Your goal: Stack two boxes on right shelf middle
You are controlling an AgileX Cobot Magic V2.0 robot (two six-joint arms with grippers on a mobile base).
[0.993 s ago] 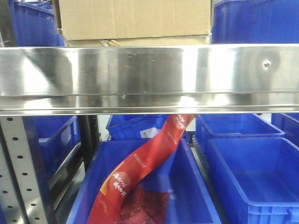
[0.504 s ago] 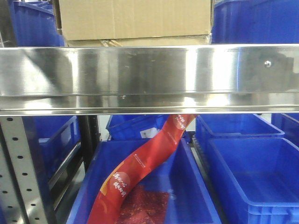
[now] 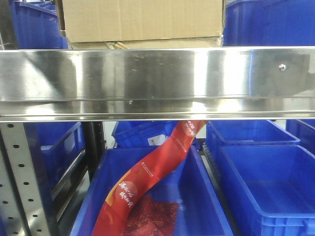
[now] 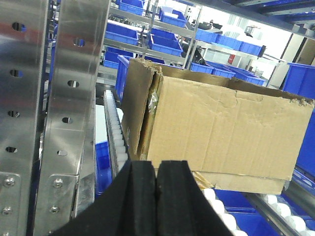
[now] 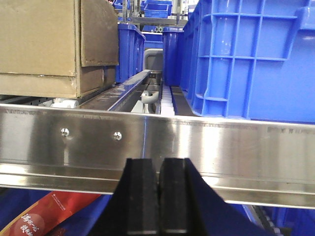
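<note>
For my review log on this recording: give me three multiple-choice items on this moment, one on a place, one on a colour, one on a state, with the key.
1. Where is the upper cardboard box?
A. in a bin
B. on the lower box, above the shelf beam
C. on the floor

2. What colour is the bin right of the boxes?
A. blue
B. green
C. grey

3. How is the right gripper?
A. open
B. shut on a box
C. shut, holding nothing

Key: B, the front view shows one box on the other; A, the right wrist view shows blue plastic; C, its pads meet with nothing between.
</note>
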